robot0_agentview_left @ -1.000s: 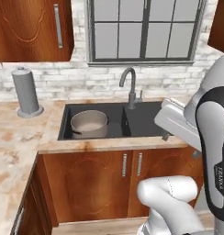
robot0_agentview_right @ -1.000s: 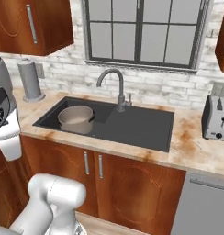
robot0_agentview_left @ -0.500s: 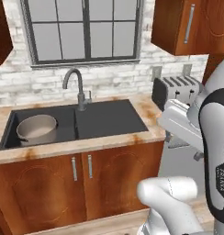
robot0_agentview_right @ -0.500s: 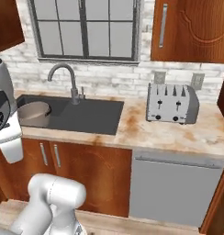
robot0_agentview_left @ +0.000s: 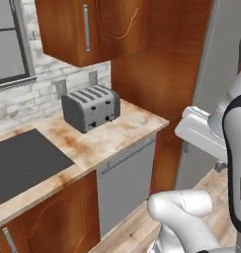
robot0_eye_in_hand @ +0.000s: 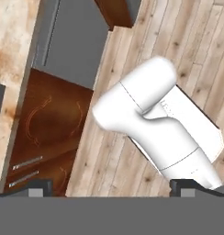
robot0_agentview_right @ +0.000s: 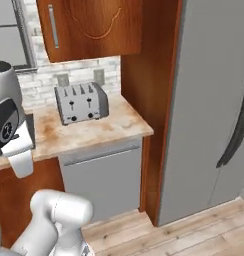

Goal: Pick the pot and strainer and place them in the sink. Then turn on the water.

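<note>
Gripper: the gripper (robot0_eye_in_hand: 111, 189) was spread wide with nothing between the tips. It was aimed down at the wood floor (robot0_eye_in_hand: 146, 41), not at any counter.

Sink: the sink (robot0_agentview_left: 21, 160) was just a dark slab set in the counter (robot0_agentview_left: 110, 133) at the far left, well apart from the arm. The part I could see had nothing in it.

Pot and strainer: honestly couldn't tell where either one was from this angle, so I'm not calling them placed or unplaced.

What the robot faced: the toaster (robot0_agentview_left: 90, 107) end of the kitchen. The dishwasher (robot0_agentview_right: 101, 177) sat below it and the big grey fridge (robot0_agentview_right: 214, 110) was off to the right.

Toaster: it stood on the counter under the wall cabinet (robot0_agentview_right: 91, 25), between the sink and the fridge. It's not part of the job at all.

Progress: my guess is somewhere in the middle, or in a search leg. Empty hand, nothing being carried, and the base pointed away from the sink.

Left to do: at least one item probably had to be found and dropped in the sink. Then the water needed turning on, and I saw no stream.

Next move, I reckon: keep turning right, away from this counter run, to find whatever was missing, grab it, then go back left to the sink.

Risk: that wide arm swinging near the fridge and the counter edge.
</note>
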Motion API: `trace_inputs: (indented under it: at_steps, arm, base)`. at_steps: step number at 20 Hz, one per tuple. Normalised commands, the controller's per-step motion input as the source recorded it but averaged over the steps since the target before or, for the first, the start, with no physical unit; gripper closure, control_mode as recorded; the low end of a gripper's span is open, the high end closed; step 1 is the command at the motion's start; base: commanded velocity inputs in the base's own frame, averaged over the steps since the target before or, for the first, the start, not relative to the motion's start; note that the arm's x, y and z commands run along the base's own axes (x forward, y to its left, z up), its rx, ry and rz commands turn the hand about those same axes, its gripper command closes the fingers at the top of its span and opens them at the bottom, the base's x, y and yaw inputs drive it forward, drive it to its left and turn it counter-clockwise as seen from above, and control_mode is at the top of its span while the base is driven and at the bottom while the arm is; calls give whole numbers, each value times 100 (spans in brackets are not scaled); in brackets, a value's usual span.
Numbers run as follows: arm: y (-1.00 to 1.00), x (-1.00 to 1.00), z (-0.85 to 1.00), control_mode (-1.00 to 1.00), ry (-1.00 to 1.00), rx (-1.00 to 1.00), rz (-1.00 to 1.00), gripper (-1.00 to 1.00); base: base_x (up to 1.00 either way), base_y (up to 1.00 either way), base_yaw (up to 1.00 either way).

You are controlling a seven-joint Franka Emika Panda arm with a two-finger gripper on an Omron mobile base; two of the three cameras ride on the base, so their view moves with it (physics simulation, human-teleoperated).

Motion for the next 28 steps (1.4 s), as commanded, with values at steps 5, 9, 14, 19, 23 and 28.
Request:
trace_inputs:
  at_steps: [5, 9, 14, 19, 23, 28]
  arm:
    - [0, 0, 0, 100, 0, 0, 0, -100]
    - [0, 0, 0, 100, 0, 0, 0, -100]
    - [0, 0, 0, 100, 0, 0, 0, -100]
    - [0, 0, 0, 100, 0, 0, 0, -100]
    - [0, 0, 0, 100, 0, 0, 0, -100]
    - [0, 0, 0, 100, 0, 0, 0, -100]
  base:
    - [-5, -13, -88]
    - [-6, -21, -85]
    - [0, -35, -86]
    - [2, -40, -84]
    - [13, -39, -78]
    - [21, -38, -75]
